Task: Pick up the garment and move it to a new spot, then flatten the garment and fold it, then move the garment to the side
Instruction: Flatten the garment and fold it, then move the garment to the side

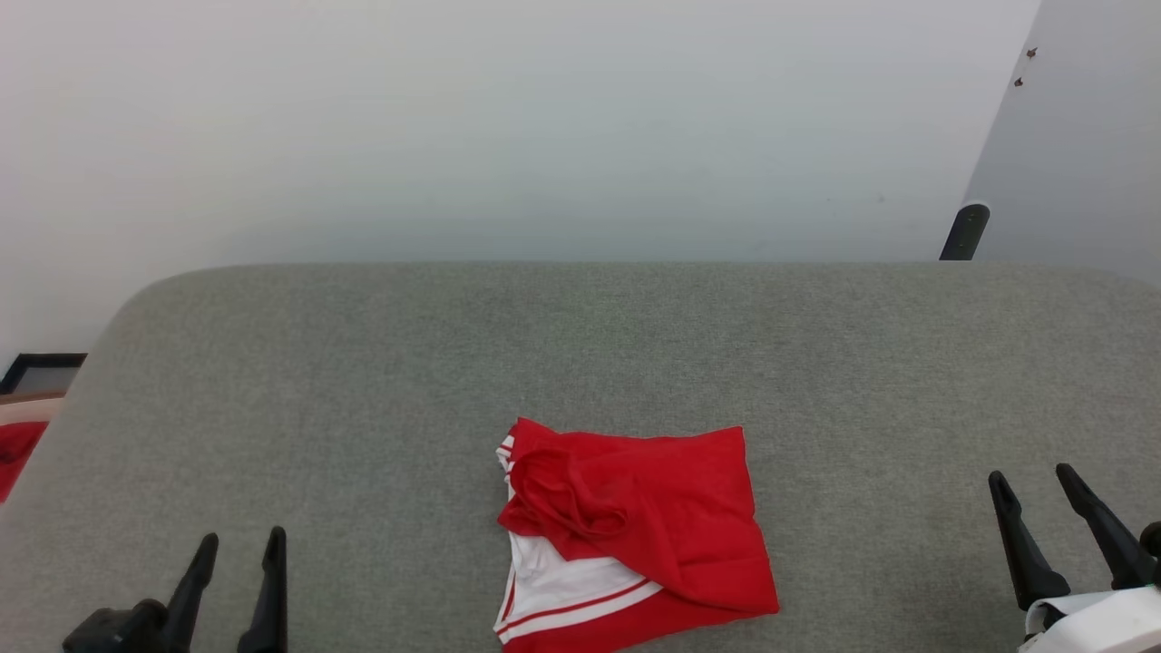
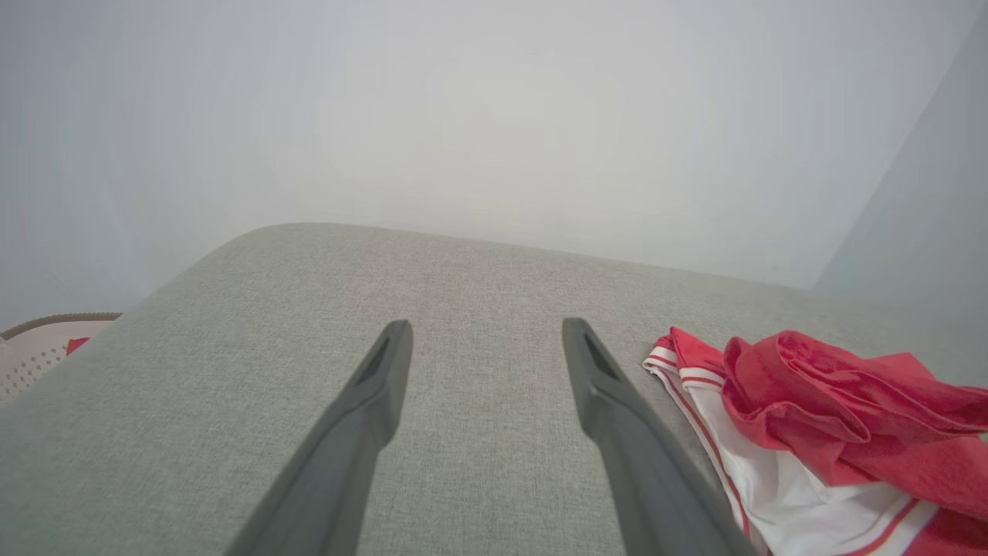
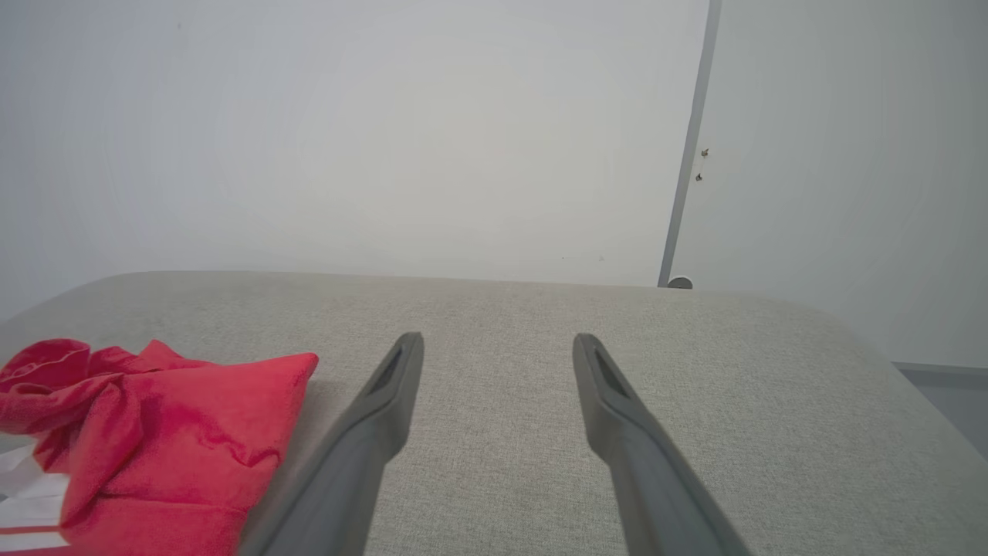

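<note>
The garment, a red jersey with a white sleeve and red-white striped trim, lies bunched in a rough square near the front middle of the grey padded surface. My left gripper stands open at the lower left, well apart from the cloth. My right gripper stands open at the lower right, also clear of it. In the left wrist view the garment lies to the right of the open gripper. The right wrist view has the garment at the lower left, beside the open gripper.
A pale wall rises behind the surface. A dark post stands at the back right corner by a grey panel. At the far left edge a basket holds some red cloth.
</note>
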Controlling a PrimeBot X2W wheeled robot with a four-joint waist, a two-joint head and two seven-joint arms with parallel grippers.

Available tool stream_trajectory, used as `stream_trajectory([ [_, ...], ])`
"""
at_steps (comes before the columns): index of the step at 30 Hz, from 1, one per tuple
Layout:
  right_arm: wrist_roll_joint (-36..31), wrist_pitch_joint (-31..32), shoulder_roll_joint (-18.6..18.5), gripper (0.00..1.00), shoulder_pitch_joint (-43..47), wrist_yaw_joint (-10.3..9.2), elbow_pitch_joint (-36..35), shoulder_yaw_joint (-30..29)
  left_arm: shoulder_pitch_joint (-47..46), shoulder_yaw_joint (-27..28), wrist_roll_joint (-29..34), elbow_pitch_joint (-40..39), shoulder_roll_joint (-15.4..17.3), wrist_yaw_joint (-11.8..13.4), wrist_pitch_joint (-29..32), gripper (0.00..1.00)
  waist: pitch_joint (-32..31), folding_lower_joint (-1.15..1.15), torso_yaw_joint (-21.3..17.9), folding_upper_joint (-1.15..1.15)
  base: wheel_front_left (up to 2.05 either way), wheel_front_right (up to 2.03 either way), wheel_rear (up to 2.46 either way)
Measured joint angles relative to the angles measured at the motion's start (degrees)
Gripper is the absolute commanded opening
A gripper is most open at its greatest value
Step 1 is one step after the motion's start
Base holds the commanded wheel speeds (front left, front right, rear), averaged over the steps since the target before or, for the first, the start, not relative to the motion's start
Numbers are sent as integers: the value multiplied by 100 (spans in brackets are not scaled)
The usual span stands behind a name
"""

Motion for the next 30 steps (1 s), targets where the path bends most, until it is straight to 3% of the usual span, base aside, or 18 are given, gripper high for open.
stream_trajectory([
  [10,-21,98,19,100,74,0,-32,-48,-29,-149,-22,-14,-12,-5,1,100,-6,0,68,0,0,0,0],
  [20,-3,304,120,100,-1,0,22,266,-68,99,-44,24,112,-7,1,100,-39,0,561,0,0,0,0],
  [30,293,1292,40,100,-433,0,338,736,26,82,-42,-3,54,-7,0,100,-33,0,1168,0,0,0,0],
])
